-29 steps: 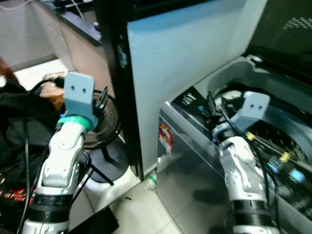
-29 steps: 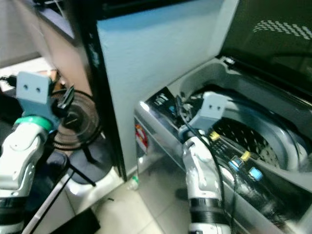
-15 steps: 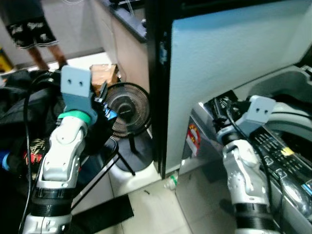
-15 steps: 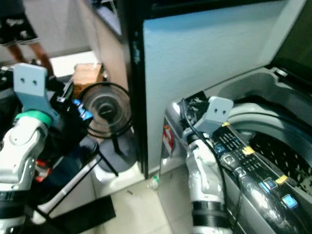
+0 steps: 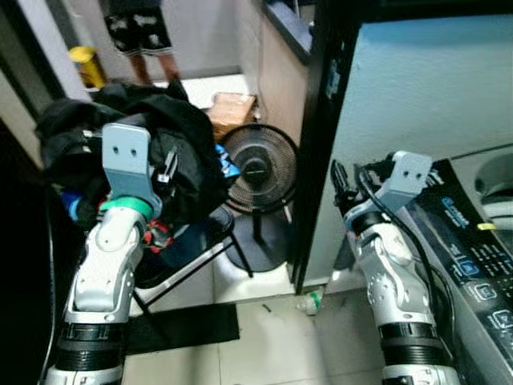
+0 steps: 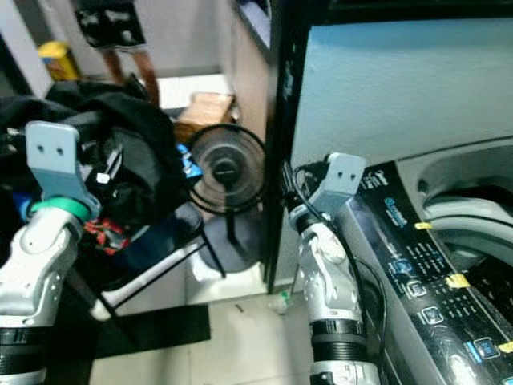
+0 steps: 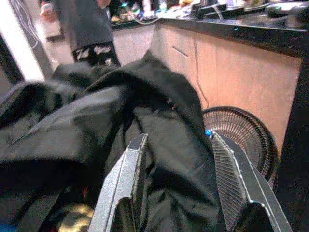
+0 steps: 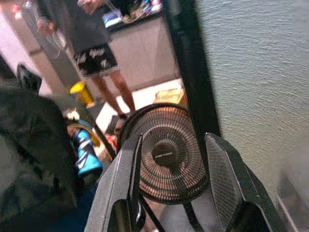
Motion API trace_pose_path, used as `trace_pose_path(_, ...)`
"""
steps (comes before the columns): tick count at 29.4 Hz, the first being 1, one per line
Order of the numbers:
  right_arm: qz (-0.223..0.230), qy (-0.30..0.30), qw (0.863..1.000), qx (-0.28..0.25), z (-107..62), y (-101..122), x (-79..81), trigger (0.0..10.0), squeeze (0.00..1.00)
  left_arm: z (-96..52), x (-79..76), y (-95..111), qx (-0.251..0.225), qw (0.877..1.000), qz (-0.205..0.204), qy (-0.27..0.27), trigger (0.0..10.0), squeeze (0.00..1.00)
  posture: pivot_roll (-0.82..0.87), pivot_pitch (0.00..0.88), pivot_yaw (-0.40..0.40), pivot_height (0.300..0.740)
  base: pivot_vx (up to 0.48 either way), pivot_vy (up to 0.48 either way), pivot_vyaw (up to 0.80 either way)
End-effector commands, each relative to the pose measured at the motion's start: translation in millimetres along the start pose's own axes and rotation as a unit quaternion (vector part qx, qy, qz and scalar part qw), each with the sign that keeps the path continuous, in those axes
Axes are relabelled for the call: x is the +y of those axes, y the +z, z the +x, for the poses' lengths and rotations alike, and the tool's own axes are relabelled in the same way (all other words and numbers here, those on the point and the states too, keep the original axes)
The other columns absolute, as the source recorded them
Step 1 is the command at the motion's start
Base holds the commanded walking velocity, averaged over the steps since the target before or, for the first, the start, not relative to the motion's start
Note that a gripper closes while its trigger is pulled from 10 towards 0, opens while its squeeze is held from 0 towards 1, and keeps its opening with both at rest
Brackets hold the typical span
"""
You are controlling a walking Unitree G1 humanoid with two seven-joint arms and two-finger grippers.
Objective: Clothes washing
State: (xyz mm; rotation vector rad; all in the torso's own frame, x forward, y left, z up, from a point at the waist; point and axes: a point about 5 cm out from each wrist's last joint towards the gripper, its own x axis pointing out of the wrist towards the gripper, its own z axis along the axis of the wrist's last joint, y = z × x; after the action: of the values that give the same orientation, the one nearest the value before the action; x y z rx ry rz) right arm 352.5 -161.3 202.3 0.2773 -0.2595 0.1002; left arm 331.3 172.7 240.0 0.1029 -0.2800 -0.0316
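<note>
Swung round to the left since a second ago: the washing machine [image 5: 473, 265] has slid off toward the right edge of the head views and the heap of dark clothes [image 5: 144, 144] is now dead ahead of the left gripper [image 7: 178, 188]. That's camera and body turning, not the laundry moving.

Left gripper is spread wide, nothing pinched, with the black clothes right in front of its fingertips. Right gripper [image 8: 174, 188] is also spread and empty, pointing at a round pedestal fan [image 8: 166, 162] just beyond it. A person [image 8: 94, 53] in dark shorts stands well past both.

Risks, as I see it: the pile is slick, floppy, crumpled fabric draped over a thin metal stand [image 5: 188, 269], so a shallow pinch could slip off or drag the whole heap down. Something blue and something red [image 5: 156, 237] are tangled underneath and could come along. The fan's wire grille is close enough to snag a trailing sleeve, and the right arm sits near the dark cabinet edge [image 5: 317, 144].
</note>
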Motion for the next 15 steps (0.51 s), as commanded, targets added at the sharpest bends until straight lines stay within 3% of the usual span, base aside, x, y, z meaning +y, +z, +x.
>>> trace_pose_path(1,0.008,0.015,1.000,0.011,2.5,-3.4,7.0,10.0,0.00,-1.7,3.3,-7.1,0.015,1.000,0.005,0.011,10.0,0.00,0.14,0.037,0.064,0.740,0.000,0.000,0.80)
trace_pose_path(15,0.015,0.027,0.999,0.017,5.5,-3.0,6.7,10.0,0.00,-1.0,0.4,-1.1,0.004,1.000,-0.005,0.000,10.0,0.00,0.13,0.034,0.056,0.740,0.000,0.000,0.80)
